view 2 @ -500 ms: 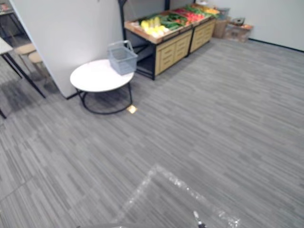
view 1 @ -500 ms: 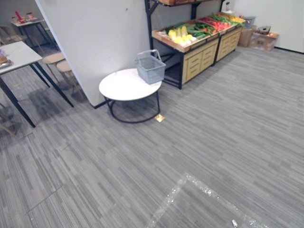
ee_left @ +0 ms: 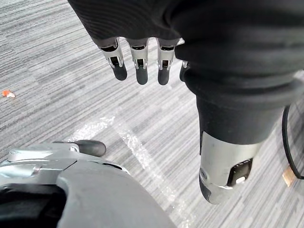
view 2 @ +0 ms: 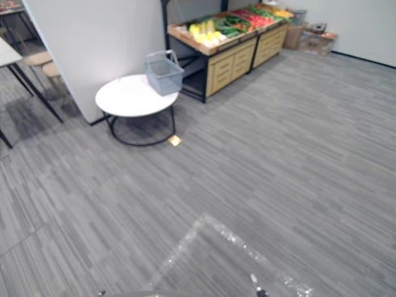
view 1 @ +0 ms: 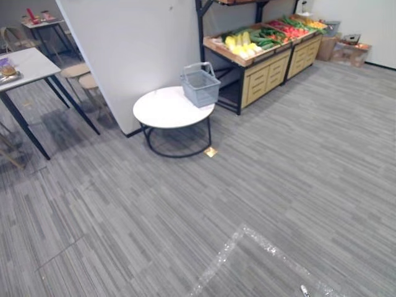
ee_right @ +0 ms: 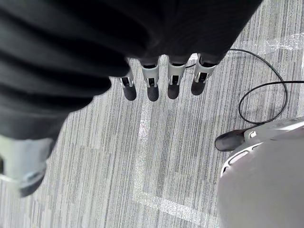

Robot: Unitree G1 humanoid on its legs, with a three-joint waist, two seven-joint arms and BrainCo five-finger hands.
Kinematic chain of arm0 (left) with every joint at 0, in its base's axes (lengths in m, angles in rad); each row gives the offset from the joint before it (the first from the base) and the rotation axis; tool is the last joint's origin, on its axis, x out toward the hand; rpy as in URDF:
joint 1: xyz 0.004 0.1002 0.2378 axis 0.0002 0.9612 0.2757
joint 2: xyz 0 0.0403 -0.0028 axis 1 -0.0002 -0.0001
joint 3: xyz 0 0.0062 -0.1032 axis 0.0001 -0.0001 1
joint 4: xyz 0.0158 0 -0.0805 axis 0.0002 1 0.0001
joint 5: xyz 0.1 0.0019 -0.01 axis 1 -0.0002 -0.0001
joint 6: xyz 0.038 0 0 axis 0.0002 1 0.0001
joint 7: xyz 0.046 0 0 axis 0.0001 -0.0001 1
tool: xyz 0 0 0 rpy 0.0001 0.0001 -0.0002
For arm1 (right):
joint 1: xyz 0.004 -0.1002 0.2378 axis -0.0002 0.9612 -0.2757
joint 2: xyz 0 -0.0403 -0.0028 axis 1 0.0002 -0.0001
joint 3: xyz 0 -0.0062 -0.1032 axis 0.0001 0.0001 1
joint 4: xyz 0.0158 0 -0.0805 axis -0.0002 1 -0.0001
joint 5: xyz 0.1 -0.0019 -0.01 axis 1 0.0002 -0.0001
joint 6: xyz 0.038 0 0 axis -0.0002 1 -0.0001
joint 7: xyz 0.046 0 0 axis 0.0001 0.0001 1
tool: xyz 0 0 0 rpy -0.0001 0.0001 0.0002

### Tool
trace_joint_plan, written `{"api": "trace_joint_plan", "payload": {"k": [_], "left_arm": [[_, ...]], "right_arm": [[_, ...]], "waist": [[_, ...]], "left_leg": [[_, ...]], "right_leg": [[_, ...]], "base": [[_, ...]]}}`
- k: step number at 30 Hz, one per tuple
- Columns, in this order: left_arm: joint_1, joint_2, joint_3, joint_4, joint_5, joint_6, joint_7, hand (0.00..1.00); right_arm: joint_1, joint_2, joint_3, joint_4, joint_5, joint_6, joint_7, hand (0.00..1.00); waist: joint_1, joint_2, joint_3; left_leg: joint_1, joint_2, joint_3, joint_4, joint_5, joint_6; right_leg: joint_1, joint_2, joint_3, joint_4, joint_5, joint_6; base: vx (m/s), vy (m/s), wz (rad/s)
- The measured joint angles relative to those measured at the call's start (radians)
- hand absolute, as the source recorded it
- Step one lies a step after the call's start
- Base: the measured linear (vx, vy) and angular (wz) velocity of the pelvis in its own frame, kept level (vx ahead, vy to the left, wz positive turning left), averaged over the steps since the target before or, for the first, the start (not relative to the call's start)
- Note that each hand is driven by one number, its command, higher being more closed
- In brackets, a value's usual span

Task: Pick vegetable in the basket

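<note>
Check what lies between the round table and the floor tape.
A small tan square on the carpet by the foot of the table; the rest up to the tape is bare carpet. Both eye views show it.

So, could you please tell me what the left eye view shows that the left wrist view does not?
The left eye view gives the grey plastic basket standing at the edge of the round white table, and behind it the wooden produce stand with yellow, green and red vegetables. The left wrist view gives the left robot hand, fingers straight and empty, hanging above the floor. Both share the grey striped carpet with a shiny tape line on it.
</note>
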Motion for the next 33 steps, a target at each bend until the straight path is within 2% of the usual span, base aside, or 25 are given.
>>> {"api": "trace_joint_plan", "payload": {"k": [9, 15, 19, 30, 32, 33], "left_arm": [[-0.005, 0.003, -0.005, 0.011, 0.000, 0.001, -0.010, 0.00], [-0.015, 0.017, -0.054, 0.013, 0.002, 0.003, -0.012, 0.00], [-0.031, 0.026, -0.081, 0.018, 0.010, 0.019, -0.021, 0.00], [-0.048, 0.032, -0.078, 0.018, 0.005, 0.021, -0.026, 0.00], [-0.063, 0.039, -0.074, 0.015, -0.001, 0.020, -0.023, 0.00], [-0.079, 0.047, -0.058, 0.014, -0.003, 0.021, -0.018, 0.00]], "right_arm": [[-0.006, 0.004, -0.016, 0.000, -0.004, 0.001, 0.001, 0.00], [-0.018, -0.004, -0.009, -0.001, -0.158, 0.000, -0.006, 0.00], [-0.021, -0.012, 0.004, -0.001, -0.186, 0.003, 0.005, 0.00], [-0.036, -0.018, 0.028, 0.000, -0.145, 0.008, 0.014, 0.00], [-0.058, -0.020, 0.049, -0.001, -0.136, 0.006, 0.016, 0.00], [-0.072, -0.014, 0.054, -0.001, -0.121, 0.006, 0.017, 0.00]], "waist": [[-0.003, 0.002, 0.001], [0.003, 0.001, 0.004], [0.003, 0.002, 0.016], [0.001, 0.006, 0.041], [-0.001, -0.006, 0.068], [0.001, -0.021, 0.092]], "left_leg": [[0.002, 0.010, 0.029, -0.001, -0.008, -0.012], [0.000, 0.015, 0.049, 0.000, -0.012, -0.017], [-0.001, 0.019, 0.049, 0.000, -0.013, -0.018], [-0.020, 0.024, 0.050, 0.005, -0.013, -0.019], [-0.070, 0.035, 0.052, 0.113, -0.059, -0.034], [-0.146, 0.048, 0.051, 0.276, -0.101, -0.054]], "right_leg": [[-0.003, 0.011, 0.027, -0.012, 0.002, 0.000], [-0.014, 0.017, 0.046, -0.012, 0.002, 0.000], [-0.015, 0.021, 0.044, -0.012, 0.002, 0.000], [-0.032, 0.025, 0.044, -0.008, 0.000, -0.002], [-0.058, 0.019, 0.047, 0.045, -0.025, -0.020], [-0.073, 0.012, 0.047, 0.072, -0.051, -0.028]], "base": [[-0.01, -0.028, -0.09], [-0.01, -0.028, -0.09], [-0.01, -0.027, -0.02], [0.00, -0.007, 0.00], [-0.02, -0.015, 0.01], [-0.05, -0.045, 0.06]]}}
